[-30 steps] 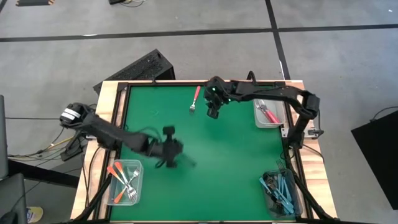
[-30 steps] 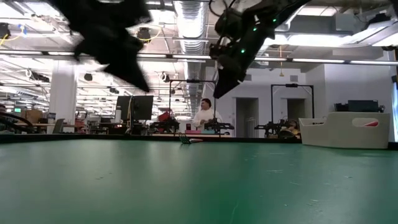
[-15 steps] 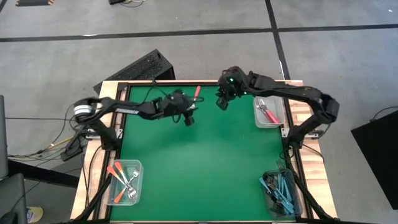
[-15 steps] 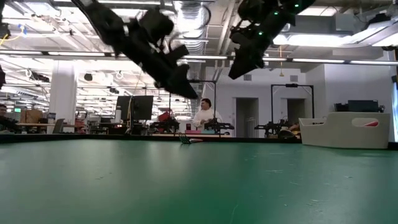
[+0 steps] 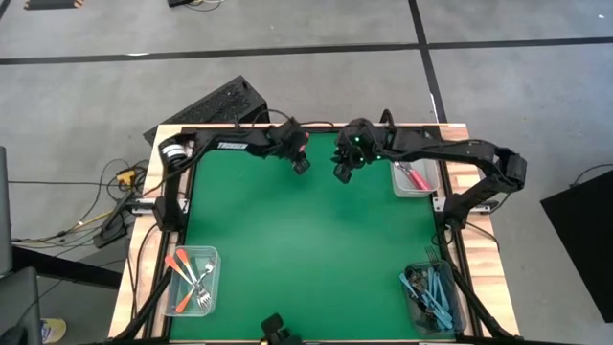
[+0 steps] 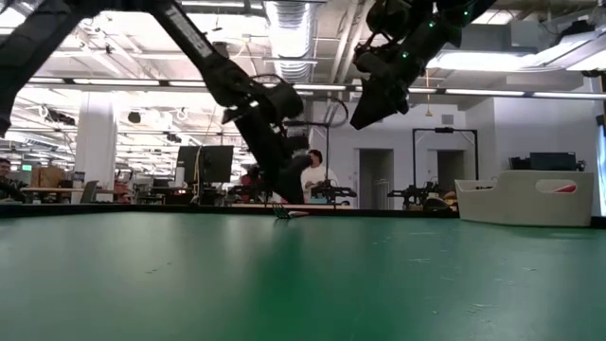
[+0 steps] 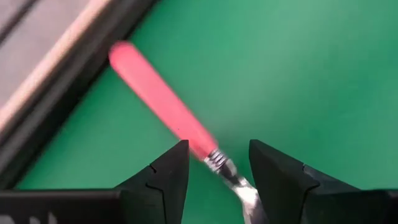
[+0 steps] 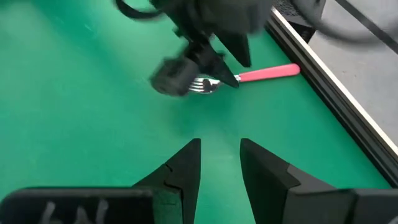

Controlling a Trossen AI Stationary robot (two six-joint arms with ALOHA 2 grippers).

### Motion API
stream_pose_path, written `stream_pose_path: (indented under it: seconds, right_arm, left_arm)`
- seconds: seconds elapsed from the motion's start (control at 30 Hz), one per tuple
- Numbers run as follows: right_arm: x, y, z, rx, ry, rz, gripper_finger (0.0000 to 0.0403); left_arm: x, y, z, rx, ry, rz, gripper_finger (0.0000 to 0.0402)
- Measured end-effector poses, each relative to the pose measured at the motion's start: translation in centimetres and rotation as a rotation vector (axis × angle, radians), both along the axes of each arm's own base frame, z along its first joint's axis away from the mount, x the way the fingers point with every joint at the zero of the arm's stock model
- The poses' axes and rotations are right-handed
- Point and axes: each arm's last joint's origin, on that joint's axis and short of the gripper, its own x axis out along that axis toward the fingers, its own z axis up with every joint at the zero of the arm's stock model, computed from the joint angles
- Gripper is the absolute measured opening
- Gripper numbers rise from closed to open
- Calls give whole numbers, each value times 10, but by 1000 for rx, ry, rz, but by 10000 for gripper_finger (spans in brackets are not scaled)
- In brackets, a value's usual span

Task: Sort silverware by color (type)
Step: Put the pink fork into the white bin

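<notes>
The left claw point(image 7: 214, 163) hangs low over the far edge of the green bench point(image 5: 316, 240), fingers apart to either side of the pink-handled fork point(image 7: 168, 106), apparently lined up to pinch it at the neck where handle meets metal. The fork lies flat on the bench between those fingers, unheld. The right claw point(image 8: 219, 163), fingers partly apart and empty, hovers just beside it, probably waiting clear of the pick.

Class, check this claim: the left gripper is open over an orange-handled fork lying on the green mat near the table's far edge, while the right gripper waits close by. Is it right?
Not quite. The fork has a pink handle, not orange, as the left wrist view shows. The rest holds: the left gripper is open over it on the green mat near the far edge, and the right gripper waits close by.
</notes>
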Motion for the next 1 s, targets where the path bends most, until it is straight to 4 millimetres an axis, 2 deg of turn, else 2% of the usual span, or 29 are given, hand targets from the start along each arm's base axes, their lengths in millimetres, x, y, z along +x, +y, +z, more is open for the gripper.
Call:
stream_pose_path:
  seconds: [0.1,0.27,0.37,0.5,0.53,0.73,1.0]
  right_arm:
    - [0,0,0,0,0,-1,137]
    - [0,0,0,-1,1,-1,137]
    - [0,0,1,-3,-6,-1,136]
    - [2,1,1,-2,-18,-2,136]
    - [2,1,1,2,-22,-4,136]
    - [7,12,1,20,-46,8,136]
    - [7,25,-31,-31,-47,90,140]
  left_arm:
    - [5,5,-10,-31,50,4,155]
    - [8,8,-13,-39,65,-1,146]
    - [7,7,-14,-47,72,-33,110]
    - [8,4,-14,-69,75,-98,27]
    - [7,4,-14,-78,75,-113,19]
    - [3,-6,-5,-76,139,-198,26]
    - [5,-46,31,19,143,-452,18]
